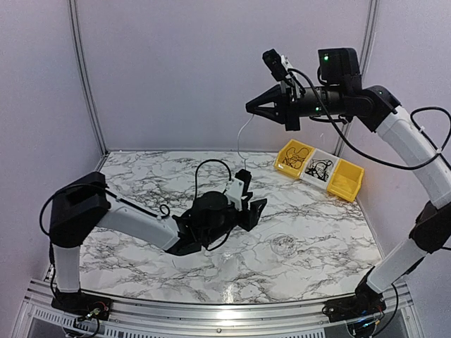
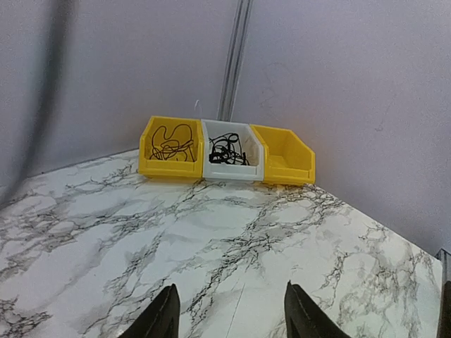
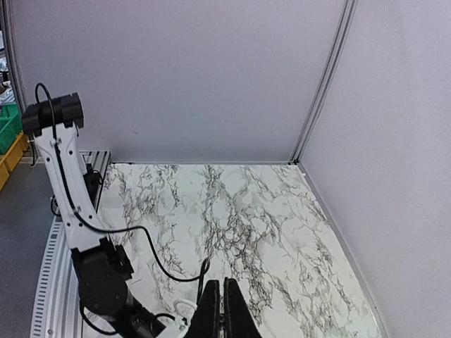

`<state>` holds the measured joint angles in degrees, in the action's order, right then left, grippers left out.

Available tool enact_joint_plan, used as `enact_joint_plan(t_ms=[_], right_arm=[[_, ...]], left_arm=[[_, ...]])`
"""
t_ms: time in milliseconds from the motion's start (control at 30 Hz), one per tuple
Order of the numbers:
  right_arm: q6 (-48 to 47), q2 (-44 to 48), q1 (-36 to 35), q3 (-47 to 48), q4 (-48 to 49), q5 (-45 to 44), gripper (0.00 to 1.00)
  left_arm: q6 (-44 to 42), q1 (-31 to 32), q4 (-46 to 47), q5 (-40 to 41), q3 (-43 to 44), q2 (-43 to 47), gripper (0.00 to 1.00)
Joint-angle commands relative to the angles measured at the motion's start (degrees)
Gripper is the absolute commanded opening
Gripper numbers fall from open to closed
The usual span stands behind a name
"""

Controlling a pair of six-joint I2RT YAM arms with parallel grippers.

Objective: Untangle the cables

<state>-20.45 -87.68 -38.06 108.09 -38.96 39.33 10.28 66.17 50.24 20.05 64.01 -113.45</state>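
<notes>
Black tangled cables lie in the left yellow bin (image 1: 294,158) (image 2: 171,144) and in the white bin (image 1: 320,169) (image 2: 227,151). My right gripper (image 1: 251,108) (image 3: 224,299) is high above the table's back, shut. A thin pale cable strand (image 1: 242,137) hangs from its tip toward the marble. My left gripper (image 1: 252,204) (image 2: 231,317) hovers low over the table's middle, open and facing the bins, with nothing between its fingers. A hair-thin line (image 2: 239,310) shows on the marble between them.
An empty yellow bin (image 1: 346,180) (image 2: 285,158) ends the row at the back right corner. A faint pale coil (image 1: 282,243) lies on the marble to the right of the left gripper. Grey walls close the back and both sides.
</notes>
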Motion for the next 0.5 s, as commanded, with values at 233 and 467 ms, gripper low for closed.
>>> enact_joint_plan(t_ms=[233, 467], right_arm=[[-1.5, 4.7, 6.0, 10.6, 2.5, -10.0, 0.0], [-1.7, 6.7, 13.5, 5.2, 9.4, -27.8, 0.0]], left_arm=[[13.7, -1.9, 4.6, -3.1, 6.4, -15.6, 0.49], [15.6, -1.8, 4.6, -5.7, 1.9, -14.0, 0.51]])
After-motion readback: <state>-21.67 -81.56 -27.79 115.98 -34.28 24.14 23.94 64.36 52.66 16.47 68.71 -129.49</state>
